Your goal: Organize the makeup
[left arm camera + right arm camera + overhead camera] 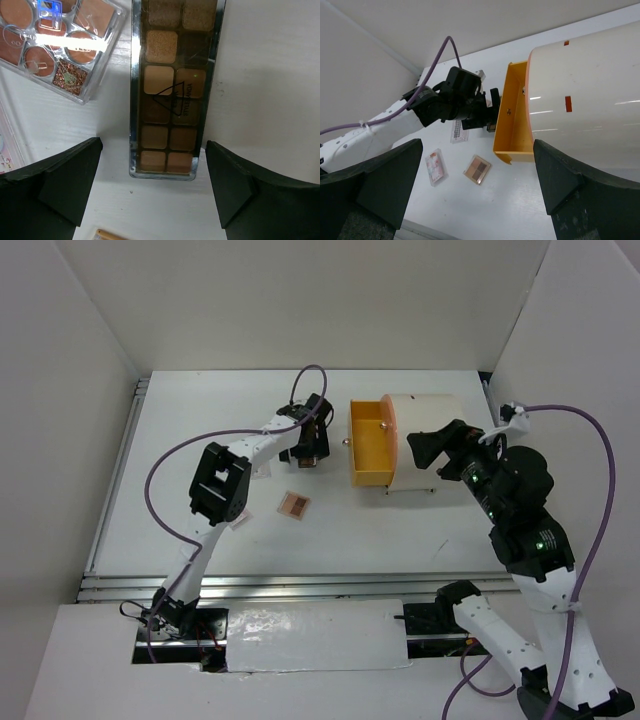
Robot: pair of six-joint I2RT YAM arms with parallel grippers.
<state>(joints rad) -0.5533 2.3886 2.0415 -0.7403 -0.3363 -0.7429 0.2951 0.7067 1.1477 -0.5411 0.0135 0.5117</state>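
Left wrist view: left hand (152,146) spread wide, fingers (65,185) clear of both long edges of the palette (172,90).

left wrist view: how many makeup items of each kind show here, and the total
eyeshadow palettes: 2 (long dark-framed palette, clear palette)
flat packets: 1 (pink-white packet, only its edge in view)
pencil sticks: 1 (tan stick, only its tip in view)
total: 4

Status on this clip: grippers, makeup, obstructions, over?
Left gripper open, jaws straddling long brown-toned eyeshadow palette; clear-cased round-pan palette close beside. Right gripper open, empty, by cream cylindrical container, orange drawer open. Nothing between jaws and palette.
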